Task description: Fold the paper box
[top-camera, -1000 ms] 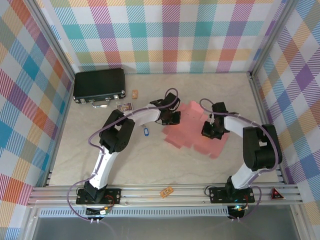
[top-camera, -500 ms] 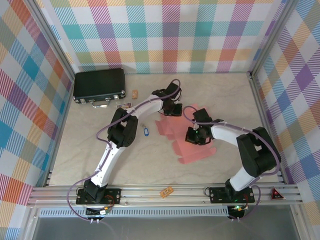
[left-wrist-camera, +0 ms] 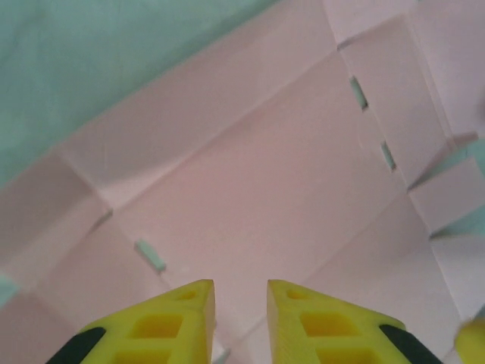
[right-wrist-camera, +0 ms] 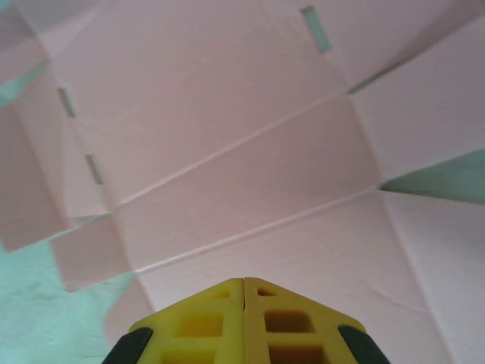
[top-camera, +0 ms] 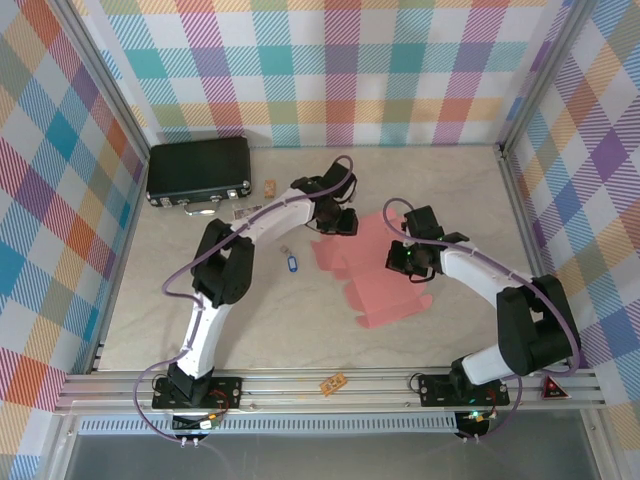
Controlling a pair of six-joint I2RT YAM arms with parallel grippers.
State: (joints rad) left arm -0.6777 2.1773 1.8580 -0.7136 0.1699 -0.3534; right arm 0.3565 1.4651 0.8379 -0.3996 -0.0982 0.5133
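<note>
While flat on table [top-camera: 160, 300], paper box [top-camera: 372, 280] beneath L fingers [left-wrist-camera: 155, 327] slightly apart, R fingers [right-wrist-camera: 203, 324] tight together.

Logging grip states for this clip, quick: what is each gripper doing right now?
Left gripper: jaws slightly open, nothing between them, over the paper box.
Right gripper: jaws shut together, nothing seen between them.

Site: robot lab cell | checked backdrop walls [top-camera: 330, 70] | aluminium rail frame [top-camera: 300, 384]

White arms [top-camera: 205, 330] with black joints, purple cables [top-camera: 167, 290] and yellow claw fingers [left-wrist-camera: 174, 326].
</note>
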